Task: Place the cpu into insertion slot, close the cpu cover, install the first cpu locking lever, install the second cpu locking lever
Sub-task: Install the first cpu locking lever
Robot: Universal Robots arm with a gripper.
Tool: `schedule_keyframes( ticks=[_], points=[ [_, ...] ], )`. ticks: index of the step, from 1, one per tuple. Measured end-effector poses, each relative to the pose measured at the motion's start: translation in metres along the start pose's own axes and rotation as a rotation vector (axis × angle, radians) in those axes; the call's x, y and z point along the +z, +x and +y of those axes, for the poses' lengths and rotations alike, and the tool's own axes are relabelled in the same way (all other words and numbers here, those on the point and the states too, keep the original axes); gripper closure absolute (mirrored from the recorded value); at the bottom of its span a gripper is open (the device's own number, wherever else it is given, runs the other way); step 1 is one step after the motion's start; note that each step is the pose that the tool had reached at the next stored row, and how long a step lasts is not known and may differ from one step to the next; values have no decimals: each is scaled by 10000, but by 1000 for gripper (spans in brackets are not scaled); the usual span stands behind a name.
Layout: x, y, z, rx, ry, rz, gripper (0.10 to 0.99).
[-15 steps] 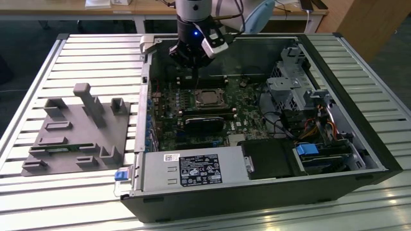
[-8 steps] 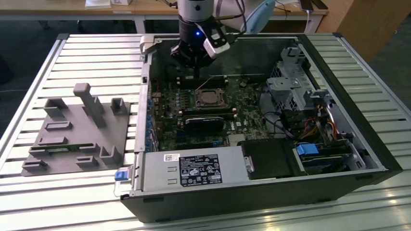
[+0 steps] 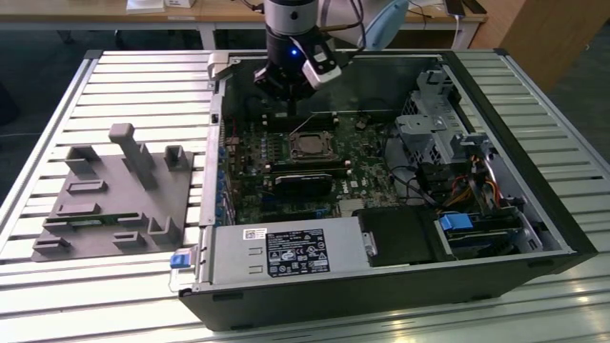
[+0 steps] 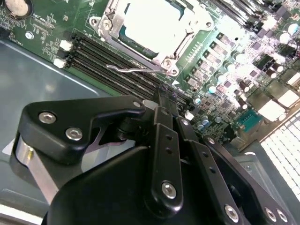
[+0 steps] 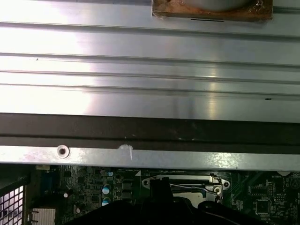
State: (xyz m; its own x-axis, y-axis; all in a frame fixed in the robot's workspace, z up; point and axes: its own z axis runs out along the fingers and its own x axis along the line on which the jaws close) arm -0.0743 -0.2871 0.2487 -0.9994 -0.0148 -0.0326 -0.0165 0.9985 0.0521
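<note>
The cpu point(image 4: 149, 19) lies in the insertion slot point(image 3: 312, 146) on the green board, its metal top glaring. The silver cpu cover point(image 4: 186, 36) lies flat around it. A thin wire locking lever point(image 4: 133, 69) sticks out along the socket's edge, over the long black memory slots point(image 4: 93, 61). My black gripper point(image 4: 162, 96) hangs just beside that lever's socket end, fingers pressed together with nothing seen between them. In the exterior view the gripper point(image 3: 290, 113) points down inside the case, just behind the socket. The first wrist view shows the socket and lever point(image 5: 187, 186) past the case wall.
The open computer case point(image 3: 562, 214) lies on a slatted metal table point(image 3: 114, 71). A power supply point(image 3: 286, 254), drive cage point(image 3: 429, 132) and cables point(image 3: 448, 193) fill the exterior view's right and front. A grey fixture plate point(image 3: 114, 193) with posts sits outside the case.
</note>
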Motion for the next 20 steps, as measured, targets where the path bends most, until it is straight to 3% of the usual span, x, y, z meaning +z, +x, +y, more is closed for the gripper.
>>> schedule_keyframes(
  ticks=[7, 20],
  points=[
    [41, -165, -3, -10, -3, -2, 980],
    [93, -201, -6, -74, 2, 2, 980]
  ],
)
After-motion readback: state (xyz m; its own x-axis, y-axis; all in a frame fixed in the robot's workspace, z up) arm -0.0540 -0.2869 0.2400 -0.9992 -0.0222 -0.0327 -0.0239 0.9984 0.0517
